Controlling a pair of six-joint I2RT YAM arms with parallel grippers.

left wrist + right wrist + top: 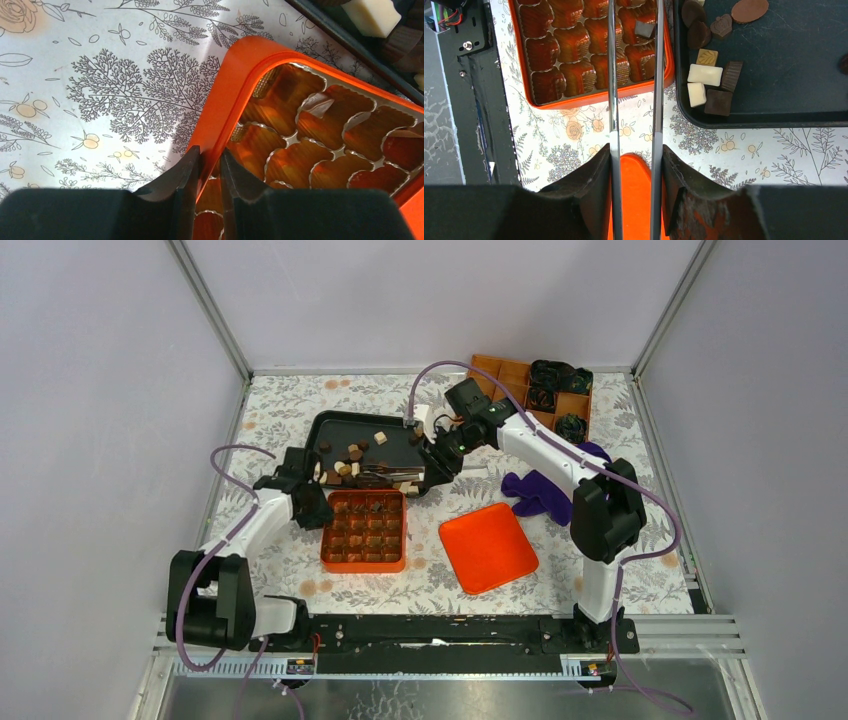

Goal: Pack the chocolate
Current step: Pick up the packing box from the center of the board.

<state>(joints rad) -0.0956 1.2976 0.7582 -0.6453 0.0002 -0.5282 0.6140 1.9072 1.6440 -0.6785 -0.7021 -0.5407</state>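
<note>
While the left gripper clamps the left wall of the orange box near a corner, one finger outside the rim and one inside, the right gripper squeezes long metal tweezers
- Tweezers: blades apart, reaching over the box edge nearest the black tray
- Most chocolate loose in the tray: cream, light brown and dark pieces, many bunched in the corner next to the box
- One dark square lies in a box cell between the blades, close to one; cannot tell if pinched
- Tray just beside box
- Orange lid flat on table, right of box
- Purple cloth beyond the lid
- Divided crate at far right, holding black-and-green bundles
</note>
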